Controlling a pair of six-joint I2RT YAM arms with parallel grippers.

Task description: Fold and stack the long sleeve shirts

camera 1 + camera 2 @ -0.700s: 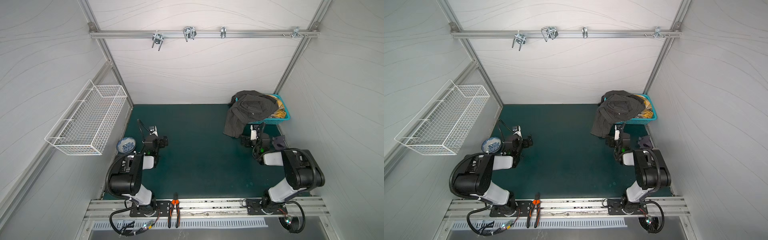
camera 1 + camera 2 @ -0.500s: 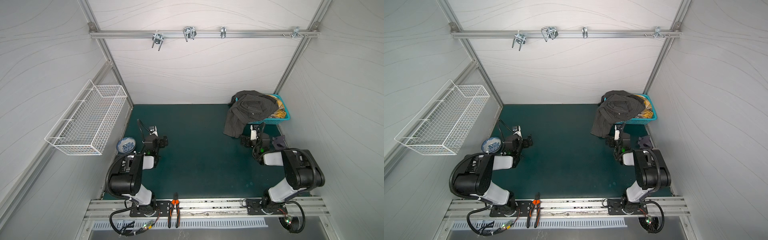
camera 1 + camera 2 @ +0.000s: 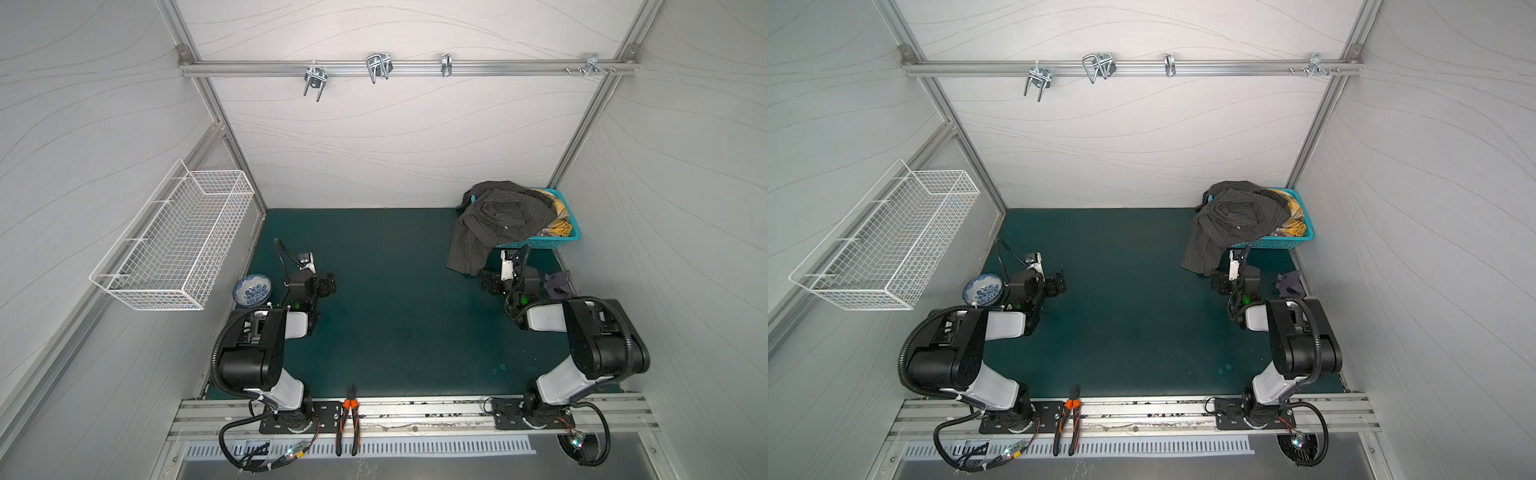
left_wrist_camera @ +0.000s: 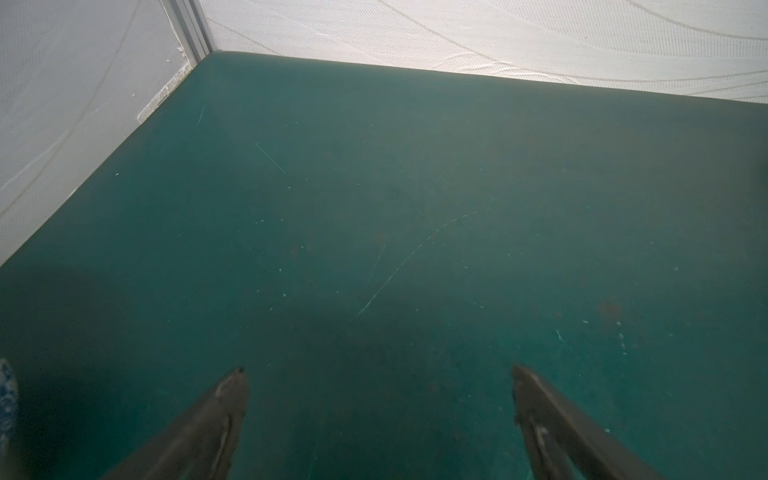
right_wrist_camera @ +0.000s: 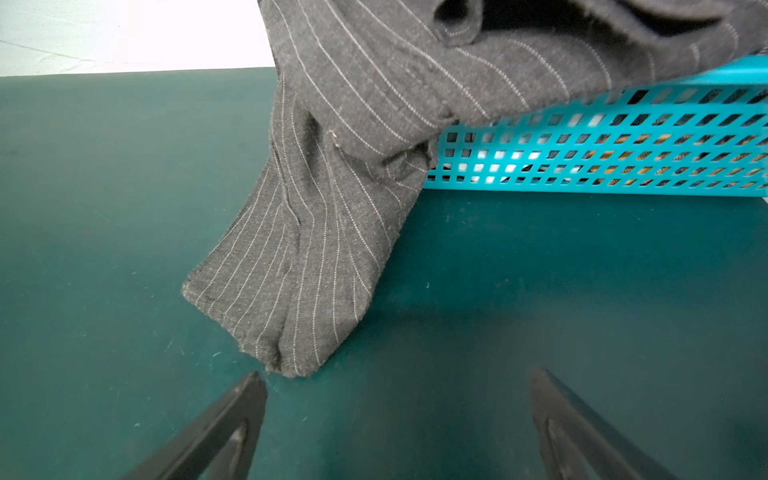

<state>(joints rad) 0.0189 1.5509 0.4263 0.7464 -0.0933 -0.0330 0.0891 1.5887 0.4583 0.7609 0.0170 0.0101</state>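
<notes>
While left hand (image 4: 376, 374) and right hand (image 5: 399, 376) gape, a shirt (image 5: 316, 257) trails onto green mat (image 3: 395, 316).

Green surface (image 3: 395, 316), teal perforated basket (image 3: 544, 242) in far right corner, blue-white bowl (image 3: 252, 288) at left edge, orange-handled pliers (image 3: 348, 422) on front rail (image 3: 436, 409), white wire basket (image 3: 174, 249) mounted left.

Your left arm (image 3: 253, 353) and right arm (image 3: 598, 345) pair black housings with white links; each carries a ribbed black cable (image 3: 214, 359). The left gripper (image 4: 378, 370) and right gripper (image 5: 395, 372) have dark tapered fingers (image 4: 216, 415).
</notes>
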